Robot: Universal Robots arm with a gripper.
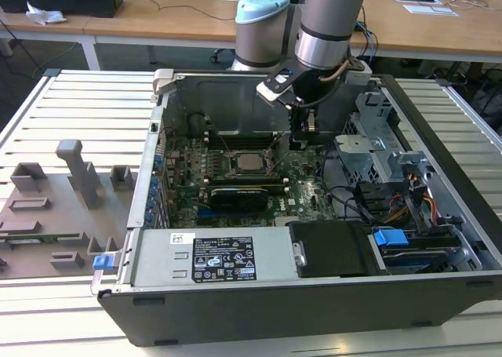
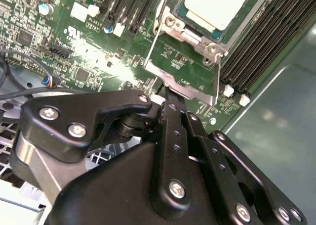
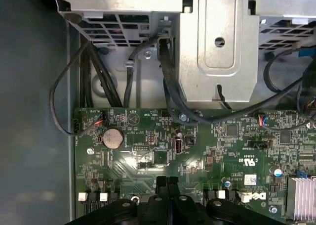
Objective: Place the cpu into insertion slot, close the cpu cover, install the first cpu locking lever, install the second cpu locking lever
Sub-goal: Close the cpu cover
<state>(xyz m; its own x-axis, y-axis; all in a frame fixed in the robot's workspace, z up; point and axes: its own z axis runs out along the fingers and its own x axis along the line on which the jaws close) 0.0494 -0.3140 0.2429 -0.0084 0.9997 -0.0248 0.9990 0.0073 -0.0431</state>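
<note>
The cpu, a flat square chip with a pale metal top, lies in the insertion slot in the middle of the motherboard. The cpu cover, a thin silver frame, stands swung open off the socket, and green board shows through its window. A thin wire locking lever runs beside it, unlatched. My gripper is shut, just to the exterior view's right of the socket. Its tips rest against the cover's free edge.
Memory slots flank the socket, and a long black expansion card lies in front of it. A metal drive cage with black cables stands close on the exterior view's right. The power supply fills the near side.
</note>
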